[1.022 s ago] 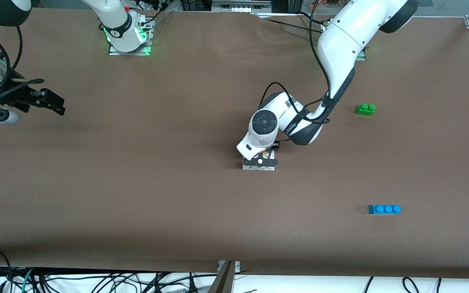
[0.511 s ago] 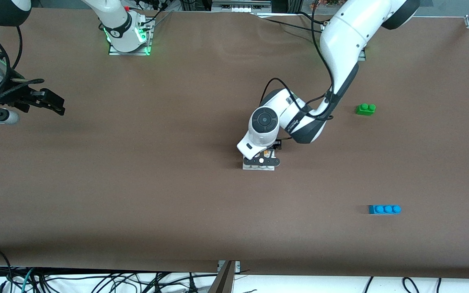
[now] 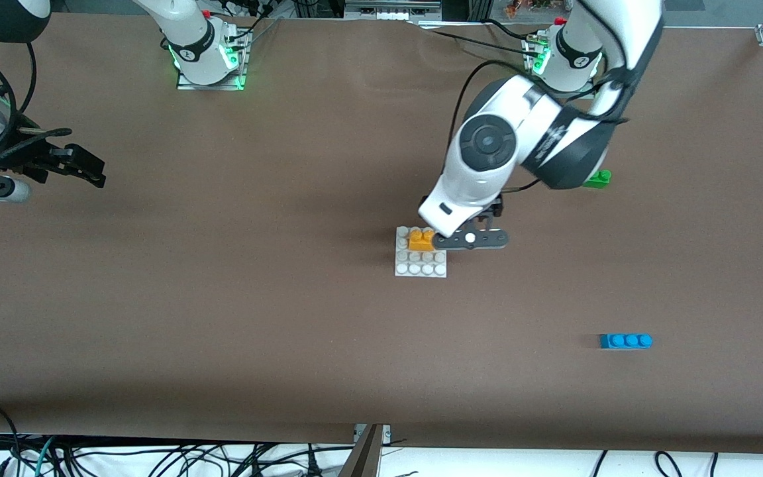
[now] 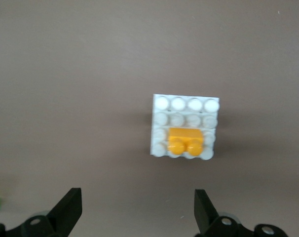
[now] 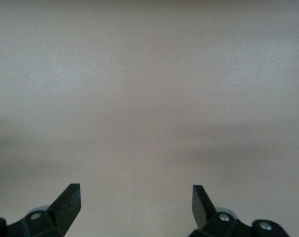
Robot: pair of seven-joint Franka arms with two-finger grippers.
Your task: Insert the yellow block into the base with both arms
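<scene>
The yellow block (image 3: 421, 239) sits on the studs of the white base (image 3: 420, 269), at the base's edge farther from the front camera. My left gripper (image 3: 469, 241) hangs in the air just off the base, toward the left arm's end of the table. In the left wrist view the yellow block (image 4: 185, 140) and the base (image 4: 185, 104) lie apart from my left gripper (image 4: 137, 207), which is open and holds nothing. My right gripper (image 3: 93, 171) waits at the right arm's end of the table. In its own wrist view the right gripper (image 5: 136, 202) is open over bare table.
A green brick (image 3: 599, 178) lies toward the left arm's end, half hidden by that arm. A blue three-stud brick (image 3: 625, 340) lies nearer the front camera. Cables hang along the table's front edge.
My left gripper has opened, let go of the yellow block and risen off the base, moving toward its own arm's end. The block now shows on the base. The right arm has not moved.
</scene>
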